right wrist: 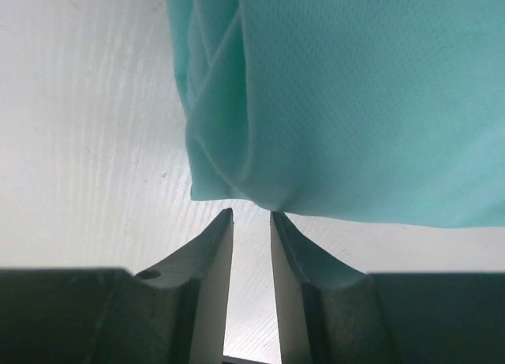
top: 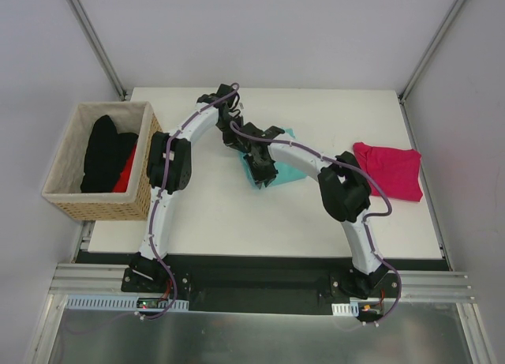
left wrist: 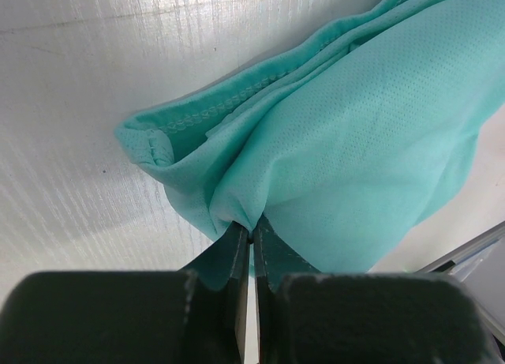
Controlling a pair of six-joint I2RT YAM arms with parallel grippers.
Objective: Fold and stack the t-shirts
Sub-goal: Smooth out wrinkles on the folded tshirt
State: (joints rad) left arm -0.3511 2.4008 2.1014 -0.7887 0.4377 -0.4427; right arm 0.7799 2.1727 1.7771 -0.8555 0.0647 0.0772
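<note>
A teal-green t-shirt (top: 290, 173) lies bunched at mid-table, mostly hidden under both arms. My left gripper (left wrist: 251, 231) is shut on a pinched fold of this teal shirt (left wrist: 355, 127) near a stitched hem; from above, the left gripper (top: 237, 137) sits at the shirt's far-left side. My right gripper (right wrist: 251, 214) is open by a narrow gap, with only bare table between its fingers. Its tips are just short of the folded edge of the teal shirt (right wrist: 355, 103); from above, the right gripper (top: 260, 173) is at the shirt's near-left corner. A magenta-pink t-shirt (top: 388, 170) lies folded at the right.
A tan woven basket (top: 106, 210) stands on the table's left edge, holding black t-shirts (top: 102, 155) and a bit of red cloth (top: 126, 173). The white table (top: 237, 222) ends at grey walls behind and at both sides.
</note>
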